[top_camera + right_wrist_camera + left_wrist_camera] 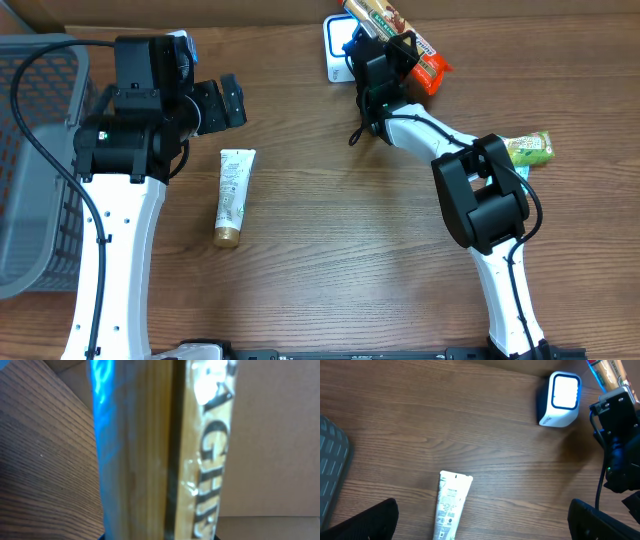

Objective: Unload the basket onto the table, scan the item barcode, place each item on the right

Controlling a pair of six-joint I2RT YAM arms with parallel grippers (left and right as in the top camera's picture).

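The right end effector (383,47) pinches a long pack (378,14) slanting just right of the scanner (337,52); the left end effector (222,103), spread, hovers well left of it.

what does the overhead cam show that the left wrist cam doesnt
Only the overhead: the green packet and the blue packet on the right, and the tube whole, down to its gold cap. Only the left wrist: the scanner uncovered, side included; from overhead it is partly hidden. Both: scanner, tube, a bit of the basket, and the right gripper shut on a long packet near the scanner.
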